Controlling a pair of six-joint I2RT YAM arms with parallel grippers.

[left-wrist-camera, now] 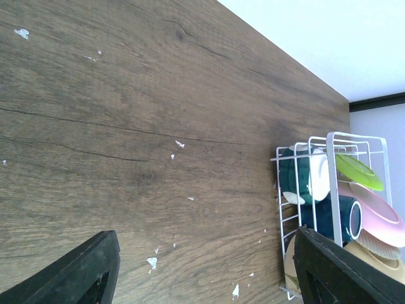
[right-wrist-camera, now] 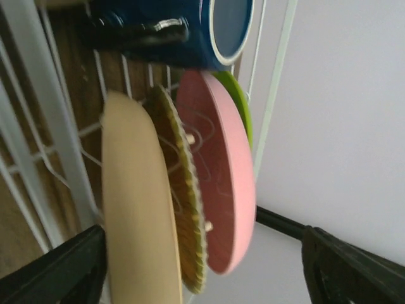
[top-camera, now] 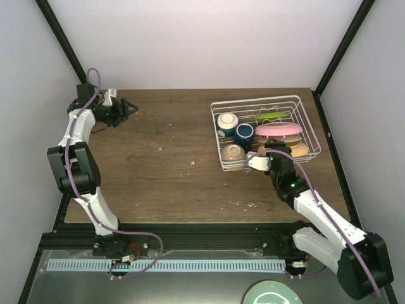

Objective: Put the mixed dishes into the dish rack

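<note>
Top external view: the dish rack (top-camera: pixel 253 100), a white wire basket, sits just ahead of the right gripper (top-camera: pixel 271 152). It holds a beige bowl, a teal-and-white bowl, the dark blue mug (top-camera: pixel 244 133) and all four plates. The load looks complete. The left gripper (top-camera: pixel 130 109) is parked well away from the rack, presumably to keep clear.

Left wrist view: the left gripper (left-wrist-camera: pixel 209 278) is spread wide with nothing between its black fingers (left-wrist-camera: pixel 88 266). Beneath it there is only scuffed, wood-grain tabletop (left-wrist-camera: pixel 126 95), and the rack (left-wrist-camera: pixel 329 136) stands far off to its right.

Right wrist view: the right gripper (right-wrist-camera: pixel 202 278) is also wide and grips nothing. Just beyond it the plates stand on edge, wire dividers keeping them upright and apart. The matte peach-tan plate (right-wrist-camera: pixel 136 202) is nearest the left-hand finger, though contact cannot be told. Then come the ridged, woven-pattern yellow plate (right-wrist-camera: pixel 180 190), the smooth pink plate (right-wrist-camera: pixel 218 171) and the lime green plate (right-wrist-camera: pixel 243 114). The glossy mug (right-wrist-camera: pixel 190 31) stands upside down farther ahead.
</note>
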